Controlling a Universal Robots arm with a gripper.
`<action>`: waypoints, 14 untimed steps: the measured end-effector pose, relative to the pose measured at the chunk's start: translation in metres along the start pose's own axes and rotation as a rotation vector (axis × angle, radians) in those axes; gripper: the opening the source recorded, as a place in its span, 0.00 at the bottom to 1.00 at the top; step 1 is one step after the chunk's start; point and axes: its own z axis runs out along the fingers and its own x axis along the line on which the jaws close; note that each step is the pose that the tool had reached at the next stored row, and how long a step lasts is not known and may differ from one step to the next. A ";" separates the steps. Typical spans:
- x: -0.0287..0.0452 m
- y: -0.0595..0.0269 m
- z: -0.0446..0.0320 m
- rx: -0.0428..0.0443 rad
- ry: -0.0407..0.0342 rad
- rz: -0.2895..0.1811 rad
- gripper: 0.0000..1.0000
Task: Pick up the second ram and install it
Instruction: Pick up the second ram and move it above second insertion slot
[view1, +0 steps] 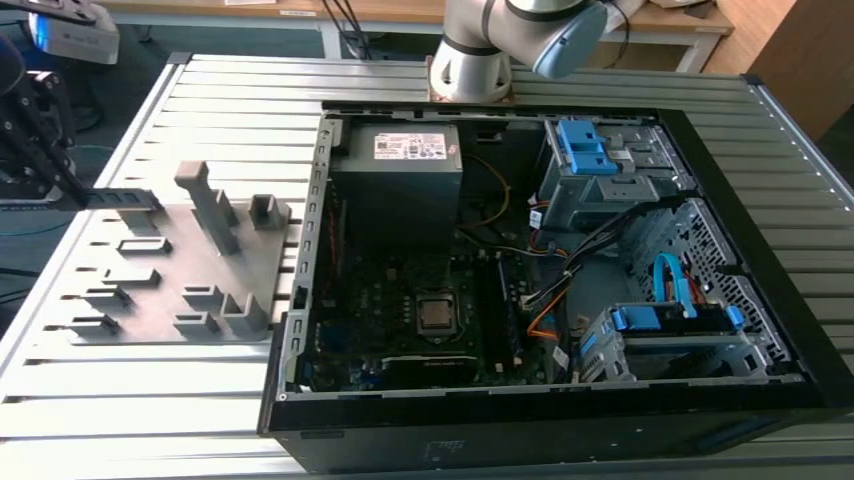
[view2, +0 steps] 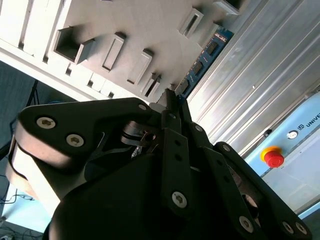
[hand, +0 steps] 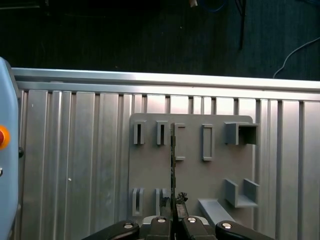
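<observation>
My gripper (hand: 173, 209) is clamped on the second ram (hand: 173, 160) – the fingers (hand: 161, 226) pinch one end of the thin dark stick, and the rest of it reaches out edge-on over the grey holder tray (hand: 200, 175). In the second wrist view the stick (view2: 202, 62) runs along the tray's (view2: 150, 30) edge, just beyond my fingertips. In the exterior view my gripper (view1: 60, 175) hangs at the tray's (view1: 147, 300) corner farthest from the open computer case (view1: 767, 230), the stick (view1: 123, 197) level above that corner – whether it touches the tray I cannot tell. The case stands just beside the tray, on the same slatted metal table (view1: 147, 400).
</observation>
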 end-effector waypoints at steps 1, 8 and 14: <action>-0.0001 0.0000 -0.0012 0.0001 -0.0001 0.000 0.14; -0.0005 0.0002 -0.0107 0.0000 -0.0001 0.000 0.14; -0.0009 0.0003 -0.0193 0.0000 0.0000 0.000 0.14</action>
